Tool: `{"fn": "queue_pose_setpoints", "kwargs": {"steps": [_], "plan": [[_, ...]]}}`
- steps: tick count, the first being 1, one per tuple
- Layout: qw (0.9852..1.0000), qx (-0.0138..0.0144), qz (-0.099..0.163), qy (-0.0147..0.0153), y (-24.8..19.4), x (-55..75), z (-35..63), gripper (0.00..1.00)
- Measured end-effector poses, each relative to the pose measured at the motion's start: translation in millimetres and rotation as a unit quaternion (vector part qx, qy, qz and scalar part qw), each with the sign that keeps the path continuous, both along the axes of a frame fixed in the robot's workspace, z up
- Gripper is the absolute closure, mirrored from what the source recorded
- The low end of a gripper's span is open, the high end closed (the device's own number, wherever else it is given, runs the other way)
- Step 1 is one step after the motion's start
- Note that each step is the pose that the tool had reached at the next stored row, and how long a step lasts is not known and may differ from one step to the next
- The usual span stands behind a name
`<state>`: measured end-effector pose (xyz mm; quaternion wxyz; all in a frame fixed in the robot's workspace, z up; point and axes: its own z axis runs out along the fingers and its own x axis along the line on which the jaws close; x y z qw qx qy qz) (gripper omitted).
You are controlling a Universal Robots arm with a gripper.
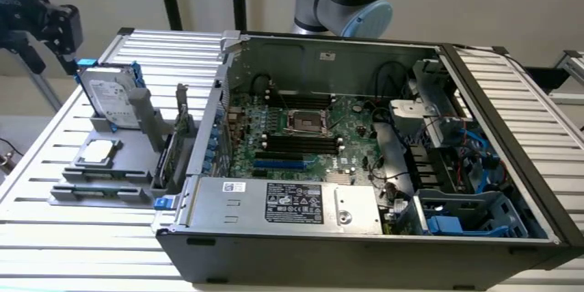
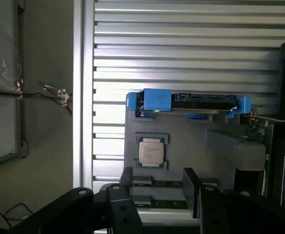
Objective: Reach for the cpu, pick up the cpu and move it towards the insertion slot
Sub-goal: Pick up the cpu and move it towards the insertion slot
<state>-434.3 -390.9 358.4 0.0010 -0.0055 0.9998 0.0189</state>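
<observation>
The cpu (image 1: 98,152) lies flat, silver top up, in a square pocket of the grey holder (image 1: 128,169) on the slatted table, at the exterior view's left. In the wrist view the cpu (image 2: 150,151) sits just beyond my fingertips. My gripper (image 2: 158,173) is open, its two black fingers (image 2: 126,178) apart with nothing between them. In the exterior view the gripper (image 1: 62,46) hangs high above the far left of the table, over the holder. The insertion slot (image 1: 307,122) is the silver-framed socket in the middle of the motherboard, inside the open computer case.
An upright hard drive with blue rails (image 1: 111,97) stands on the holder behind the cpu. Memory sticks (image 2: 164,184) lie in the holder's front grooves. The case wall (image 1: 215,107) rises between holder and motherboard. Long black memory slots (image 1: 301,143) flank the socket.
</observation>
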Motion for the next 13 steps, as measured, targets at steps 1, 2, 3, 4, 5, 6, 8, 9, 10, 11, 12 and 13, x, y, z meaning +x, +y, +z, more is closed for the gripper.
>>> {"fn": "queue_pose_setpoints", "kwargs": {"steps": [1,2,3,4,5,6,8,9,10,11,12,13], "plan": [[1.0000,0.0000,0.000,0.0000,0.0,0.0,0.0,0.41],[1.0000,0.0000,0.000,0.0000,0.0,0.0,0.0,0.41],[1.0000,0.0000,0.000,0.0000,0.0,0.0,0.0,0.35],[1.0000,0.0000,0.000,0.0001,0.0,0.0,-0.1,0.35],[1.0000,0.0000,0.000,0.0001,0.0,0.1,-0.4,0.29],[1.0000,0.0000,0.000,0.0002,-0.3,0.6,-1.0,0.29],[1.0000,0.0001,0.000,0.0000,-1.4,2.6,-3.6,0.29],[1.0000,0.0001,0.000,0.0001,-2.4,3.6,-5.3,0.29],[1.0000,0.0001,0.000,0.0000,-3.4,4.7,-7.1,0.29],[1.0000,0.0000,0.000,0.0001,-4.5,5.4,-9.0,0.29],[1.0000,0.0000,0.000,0.0001,-5.4,5.6,-10.8,0.29],[1.0000,0.0000,0.000,0.0001,-6.3,5.7,-12.5,0.29]]}}
